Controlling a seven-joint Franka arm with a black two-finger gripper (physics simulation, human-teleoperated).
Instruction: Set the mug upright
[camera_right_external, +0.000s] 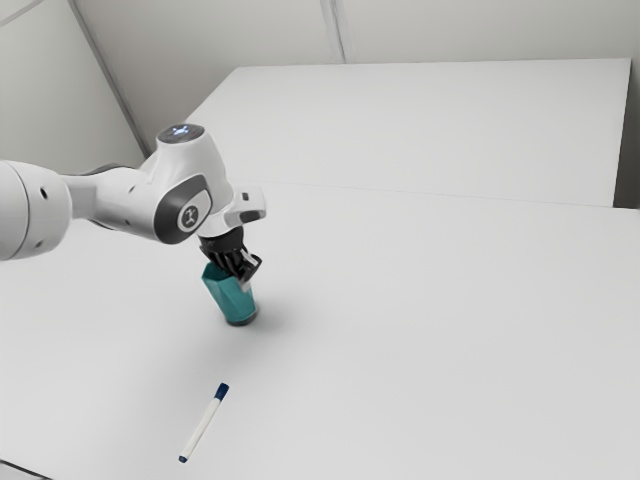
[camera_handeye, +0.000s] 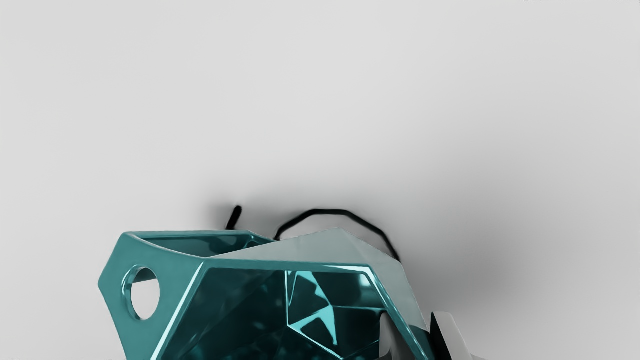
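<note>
In the exterior view the mug (camera_right_external: 230, 295) is teal, faceted and angular, with a dark line around its base, and it leans, its mouth tipped toward the exterior view's left while its base is low at the bench (camera_right_external: 450, 350). The white bench spreads wide and open from the mug to the exterior view's right; its edge there is well apart from the mug, and a seam crosses the white surface beyond. A marker pen (camera_right_external: 205, 426) with a blue cap lies near the mug, on the side toward the exterior view's bottom, and past the pen, at the lower left corner, is a thin dark edge (camera_right_external: 22, 468) of something cut off by the frame. The tool (camera_right_external: 246, 277) comes down onto the mug's rim, on the side toward the exterior view's right, with the arm (camera_right_external: 130, 205) above it. In the wrist view the mug's wide polygonal mouth and shiny dark-teal interior show, along with an angular handle (camera_handeye: 175, 295) pierced by a round hole, on the other side of the mouth from the tool. A black angular line marks the mug's base just past the mouth, with soft shadow and open bench beyond. One finger of the tool is inside the mouth and the other outside, pinching the mug's wall between them.
</note>
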